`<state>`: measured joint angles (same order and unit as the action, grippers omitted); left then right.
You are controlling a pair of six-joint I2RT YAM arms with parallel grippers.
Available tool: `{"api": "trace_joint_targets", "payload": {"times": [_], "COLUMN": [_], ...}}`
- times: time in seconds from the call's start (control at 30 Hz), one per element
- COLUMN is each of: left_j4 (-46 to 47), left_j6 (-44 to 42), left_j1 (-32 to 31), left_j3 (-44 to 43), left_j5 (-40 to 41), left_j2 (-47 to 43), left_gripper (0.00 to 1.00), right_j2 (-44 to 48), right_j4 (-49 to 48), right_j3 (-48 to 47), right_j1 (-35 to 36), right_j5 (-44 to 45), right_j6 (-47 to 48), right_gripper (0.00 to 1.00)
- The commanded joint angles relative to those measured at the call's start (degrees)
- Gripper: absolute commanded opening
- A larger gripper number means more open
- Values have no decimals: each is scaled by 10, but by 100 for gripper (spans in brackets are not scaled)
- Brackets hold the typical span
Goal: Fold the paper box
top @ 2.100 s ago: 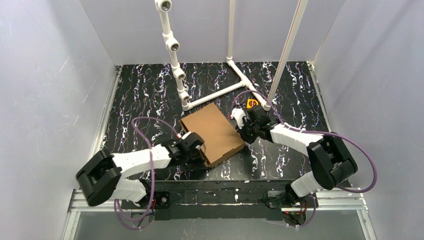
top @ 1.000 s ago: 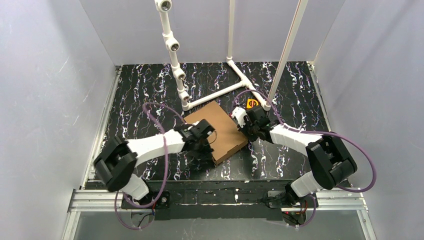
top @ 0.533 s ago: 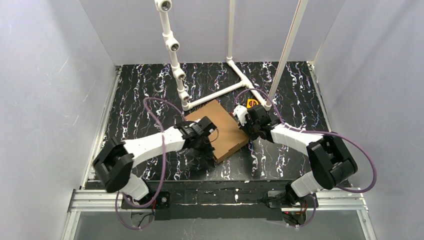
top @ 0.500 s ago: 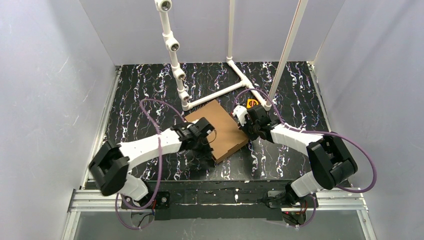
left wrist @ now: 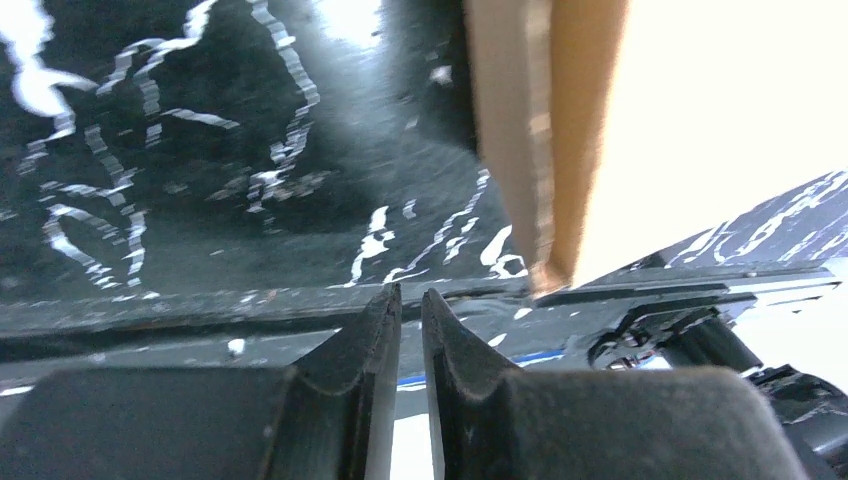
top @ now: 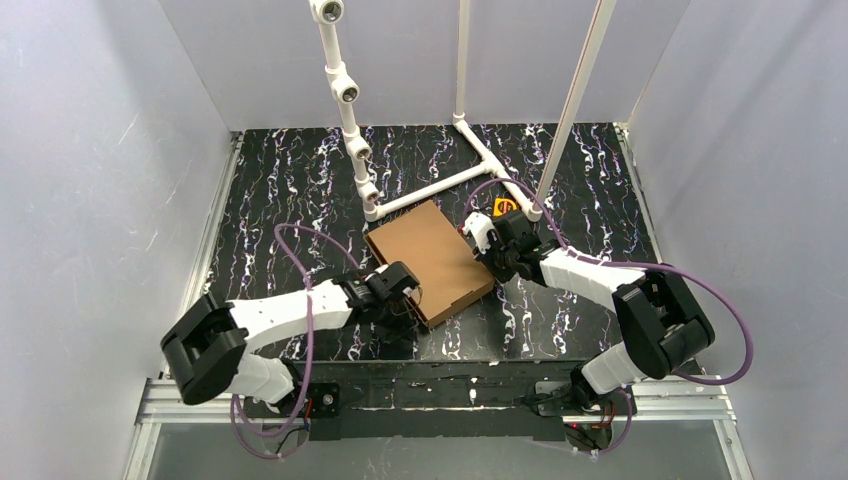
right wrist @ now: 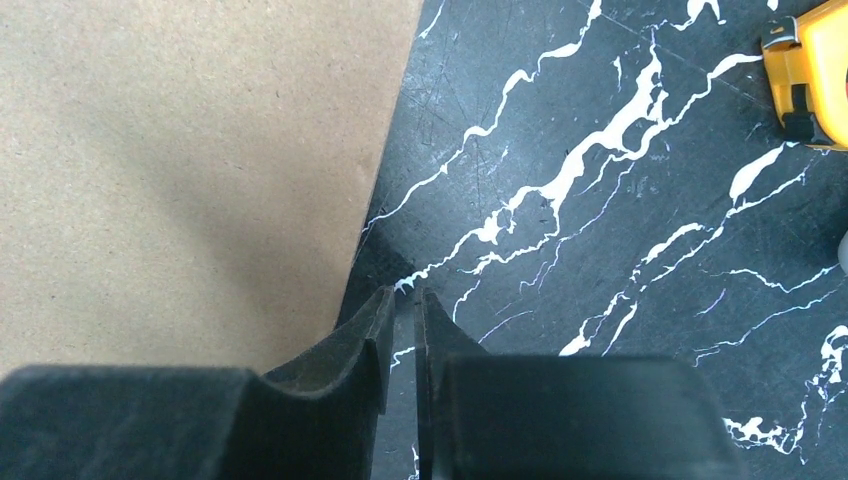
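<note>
Left gripper (left wrist: 410,296): jaws nearly together, holding nothing, tips just beside lower corner of box (top: 428,255). Right gripper (right wrist: 402,296): likewise pinched, empty, at box's right edge. Box lies flat on table (top: 280,200), mid-frame in top view. Risk: 2 closed grippers nudging edges could skid or spin box instead of lifting flap.

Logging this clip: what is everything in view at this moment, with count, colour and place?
flat corrugated cardboard box: one, brown, mid-table, between both grippers
small hard-cased object: one, yellow and black, on the table beyond the box's right side
plastic pipe frame: one, white, far half of the table, uprights rising
marbled table: one, black with white veins
left gripper: one, black, shut, by the box's near corner
right gripper: one, black, shut, at the box's right edge
</note>
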<state>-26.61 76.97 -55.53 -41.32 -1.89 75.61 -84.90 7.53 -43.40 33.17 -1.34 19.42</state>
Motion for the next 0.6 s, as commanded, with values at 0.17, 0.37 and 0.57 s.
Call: {"api": "trace_joint_targets", "payload": {"times": [0.17, 0.37, 0.57], "left_j4": [-12, -23, -68], "left_j6": [-65, -96, -144], "left_j1": [20, 46, 58], "left_j3": [-262, -266, -109], "left_j5": [-13, -31, 9], "left_j2": [216, 211, 31], "left_gripper": [12, 12, 17], "right_j2": [3, 21, 42], "right_j4": [8, 5, 0], "right_j3": [0, 3, -7], "right_j1": [10, 0, -13], "right_j5": [-60, -28, 0], "right_j6": [-12, -9, 16], "right_gripper": [20, 22, 28]}}
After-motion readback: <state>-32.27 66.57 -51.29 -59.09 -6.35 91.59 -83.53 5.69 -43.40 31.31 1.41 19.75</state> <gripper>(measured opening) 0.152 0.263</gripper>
